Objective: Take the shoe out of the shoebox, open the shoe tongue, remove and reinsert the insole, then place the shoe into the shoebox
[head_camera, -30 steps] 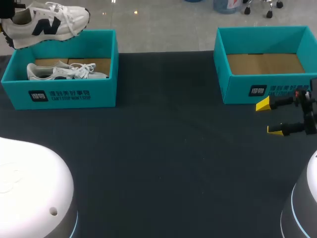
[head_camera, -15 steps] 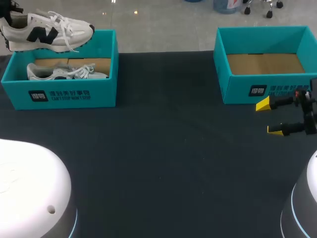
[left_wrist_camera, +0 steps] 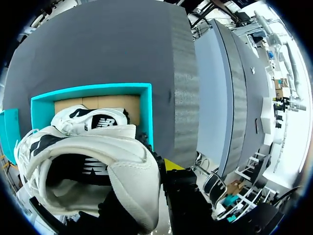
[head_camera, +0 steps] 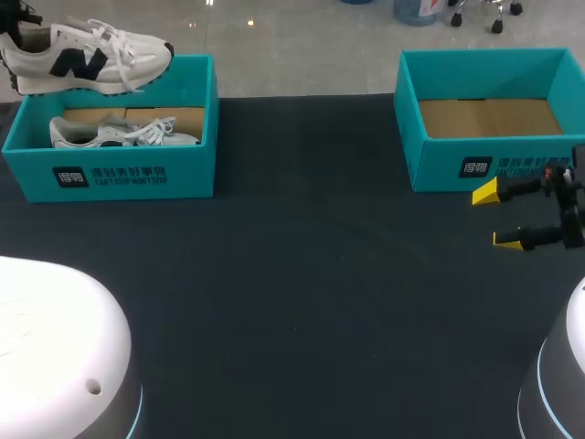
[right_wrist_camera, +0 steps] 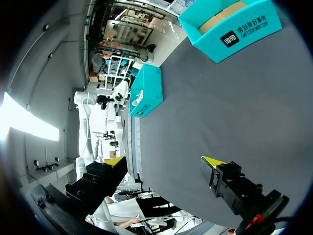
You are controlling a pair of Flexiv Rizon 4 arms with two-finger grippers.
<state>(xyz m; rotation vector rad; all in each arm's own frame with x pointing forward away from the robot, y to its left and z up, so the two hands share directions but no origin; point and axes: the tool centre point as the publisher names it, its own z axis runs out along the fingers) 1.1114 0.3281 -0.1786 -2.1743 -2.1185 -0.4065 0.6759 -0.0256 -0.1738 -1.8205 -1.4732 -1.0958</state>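
Note:
A white sneaker [head_camera: 87, 59] with a dark logo hangs above the back-left corner of the left teal shoebox [head_camera: 110, 174]. My left gripper [head_camera: 13, 20] is shut on its heel. In the left wrist view the held sneaker [left_wrist_camera: 98, 166] fills the foreground, its heel collar pinched in my left gripper [left_wrist_camera: 155, 169]. Only one yellow fingertip [left_wrist_camera: 171, 164] shows. A second white sneaker [head_camera: 119, 133] lies inside the box [left_wrist_camera: 149, 112] below. My right gripper [head_camera: 508, 217] stands open over the mat in front of the right teal shoebox [head_camera: 494, 160], with nothing between its fingers [right_wrist_camera: 212, 161].
The right shoebox [right_wrist_camera: 230, 29] shows only its brown cardboard floor. The dark mat [head_camera: 302, 274] stretches between the two boxes. White arm bases [head_camera: 55, 347] sit at the near corners.
The held sneaker has tipped from toe-up to nearly level and shifted slightly right. The right arm has not moved.

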